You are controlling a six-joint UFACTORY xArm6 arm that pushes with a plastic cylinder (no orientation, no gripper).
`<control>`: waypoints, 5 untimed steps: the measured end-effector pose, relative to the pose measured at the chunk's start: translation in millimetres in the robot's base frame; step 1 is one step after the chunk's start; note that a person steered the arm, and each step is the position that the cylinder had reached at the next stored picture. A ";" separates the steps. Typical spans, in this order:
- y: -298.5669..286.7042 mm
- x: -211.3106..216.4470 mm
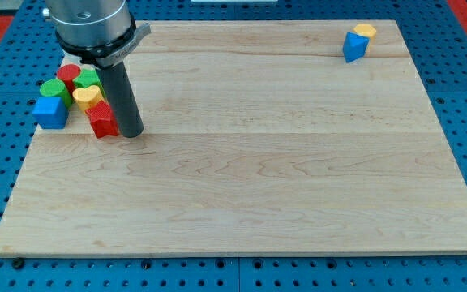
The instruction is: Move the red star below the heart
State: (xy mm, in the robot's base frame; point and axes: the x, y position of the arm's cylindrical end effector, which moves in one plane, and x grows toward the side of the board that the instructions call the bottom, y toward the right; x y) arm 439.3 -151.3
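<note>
My tip (131, 132) rests on the board (258, 162) at the view's left, touching the right side of the red star (101, 120); it is a bare rod, no jaws to open or close; the star sits just below the yellow heart (87, 96); around them cluster a red block (69, 75), green blocks (53, 88), a blue cube (51, 112); far at top right, a blue block (353, 46) touches a yellow one (366, 31); no containers.
</note>
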 end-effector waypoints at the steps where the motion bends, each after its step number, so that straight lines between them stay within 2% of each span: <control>1: -20.9 -0.8; 2: -40.4 -0.8; 5: -46.9 -8.5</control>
